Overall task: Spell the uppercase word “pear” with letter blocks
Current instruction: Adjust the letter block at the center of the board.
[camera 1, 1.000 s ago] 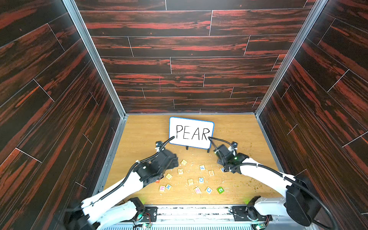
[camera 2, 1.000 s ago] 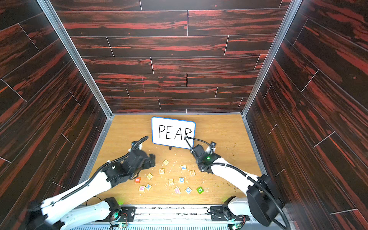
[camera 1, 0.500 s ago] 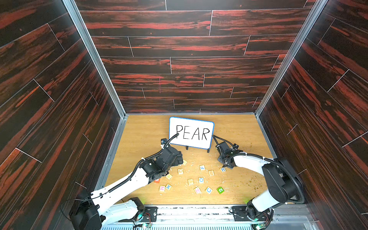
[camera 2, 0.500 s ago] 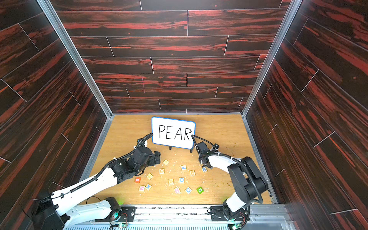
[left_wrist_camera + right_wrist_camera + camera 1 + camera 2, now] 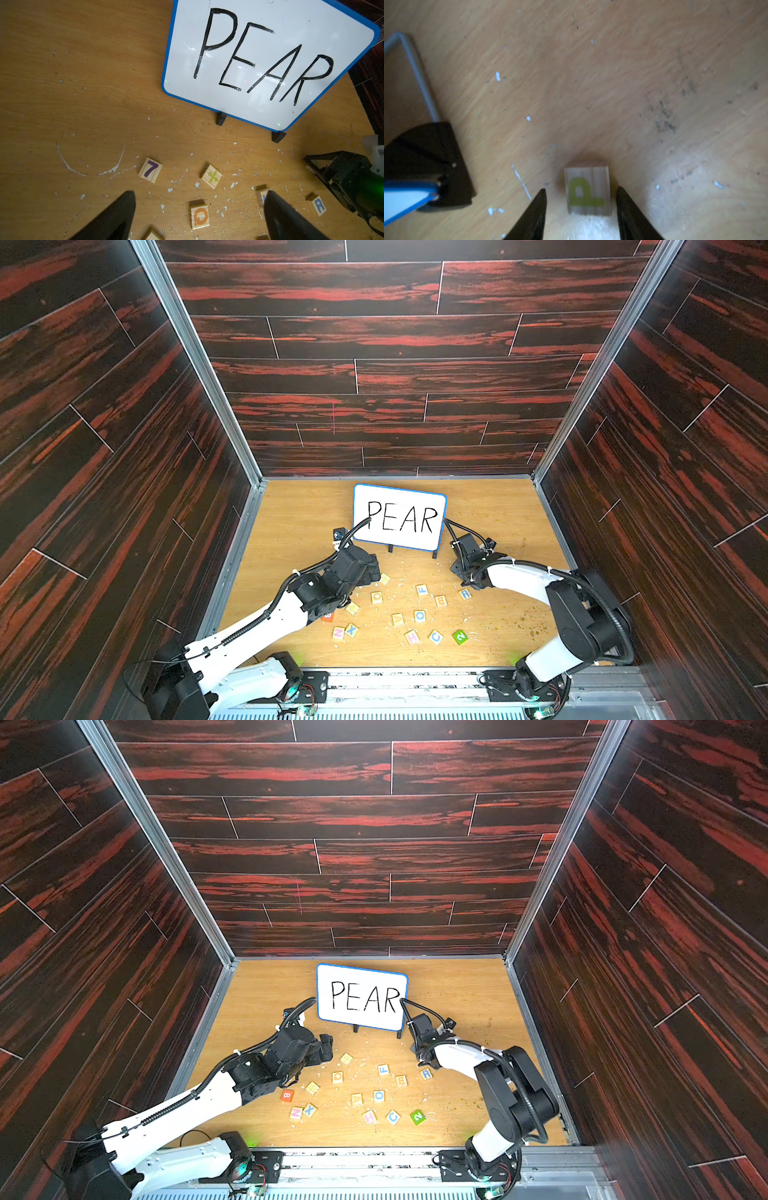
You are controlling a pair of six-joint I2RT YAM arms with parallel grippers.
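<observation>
Sitting flat on the tabletop [image 5: 612, 83] with its yellow-green letter facing up, the P block [image 5: 588, 199] lay between the right fingers [image 5: 533, 216]. These stood a little apart, bare wood showing on either side of the cube, so neither touched it. Near it stood a black foot [image 5: 436, 162] of the whiteboard [image 5: 399, 516] that read PEAR. In both top views the P block was hidden under the right arm. The R block [image 5: 465, 594] lay just beside that arm's wrist, the E block [image 5: 441, 600] just beside the R, and the A block [image 5: 397, 619] nearer the robot, among other scattered cubes. The left fingers [image 5: 112, 218] were spread wide and held nothing; the left wrist view showed a Q block [image 5: 199, 215] on the tabletop in the gap between them and a 7 block [image 5: 150, 170] farther off. A green 2 block [image 5: 459, 637] lay towards the front edge.
</observation>
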